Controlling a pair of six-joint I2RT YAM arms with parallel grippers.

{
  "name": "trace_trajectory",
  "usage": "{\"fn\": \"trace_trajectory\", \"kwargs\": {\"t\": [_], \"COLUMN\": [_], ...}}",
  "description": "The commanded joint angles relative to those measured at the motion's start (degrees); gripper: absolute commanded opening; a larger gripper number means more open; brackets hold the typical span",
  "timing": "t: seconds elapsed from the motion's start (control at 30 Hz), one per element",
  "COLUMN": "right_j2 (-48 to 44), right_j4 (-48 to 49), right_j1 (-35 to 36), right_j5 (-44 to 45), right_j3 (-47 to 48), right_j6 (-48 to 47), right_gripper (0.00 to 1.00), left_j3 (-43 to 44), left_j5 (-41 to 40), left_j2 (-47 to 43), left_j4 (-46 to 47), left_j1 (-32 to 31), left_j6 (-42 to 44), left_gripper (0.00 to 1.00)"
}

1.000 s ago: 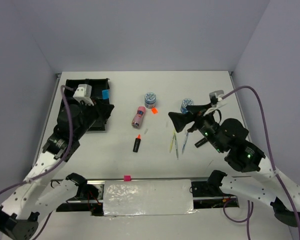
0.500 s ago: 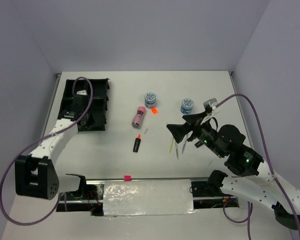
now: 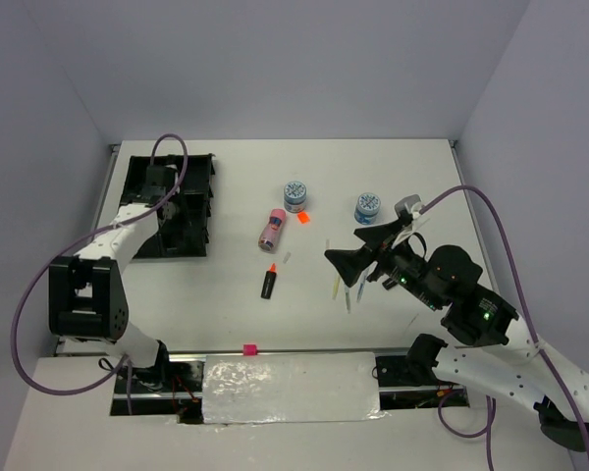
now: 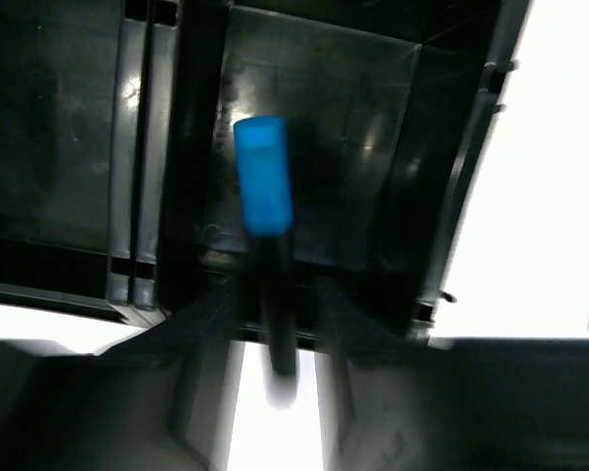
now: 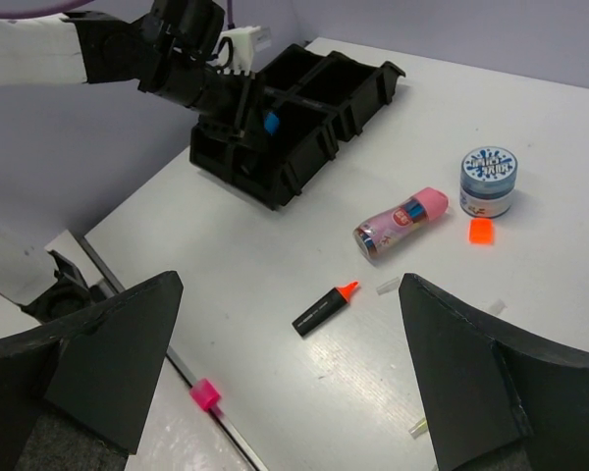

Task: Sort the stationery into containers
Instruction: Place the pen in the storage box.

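My left gripper (image 4: 273,287) hangs over the black organiser tray (image 4: 69,118), its jaws a little apart. A black marker with a blue cap (image 4: 263,177) stands between them over one compartment, with a thin gap on each side and its lower end blurred. The overhead view shows that gripper (image 3: 167,191) above the tray (image 3: 201,167). My right gripper (image 3: 342,245) is open and empty, hovering over the thin pens (image 3: 338,290). In the right wrist view an orange-capped marker (image 5: 324,307) lies between and beyond the right gripper's (image 5: 291,294) wide fingers, with a pink tube (image 5: 401,224) farther off.
Two round blue-white tubs (image 3: 295,195) (image 3: 367,207) stand mid-table at the back. A neon orange square (image 3: 303,217) lies beside the first tub. A small pink tag (image 3: 248,348) sits on the front rail. Grey walls close in the left and right sides.
My left arm has swung back over the tray, and its jaws have parted around the blue-capped marker. My right gripper has drifted a little left, over the pens.
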Motion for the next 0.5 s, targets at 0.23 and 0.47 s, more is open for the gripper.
{"fn": "trace_trajectory", "kwargs": {"t": [0.23,0.47], "right_j2": [3.11,7.41], "right_j4": [0.55,-1.04], "right_j1": [-0.11,-0.28], "right_j5": [-1.8,3.74], "right_j3": [1.87,0.56], "right_j6": [-0.08,3.87], "right_gripper": [1.0,1.0], "left_j3": [1.02,0.15], "left_j5": [4.33,4.51], "left_j2": [-6.54,-21.99], "left_j4": [2.58,-2.51], "left_j1": [2.2,-1.39], "left_j6": [-1.1,-0.84], "left_gripper": [0.83,0.99]}}
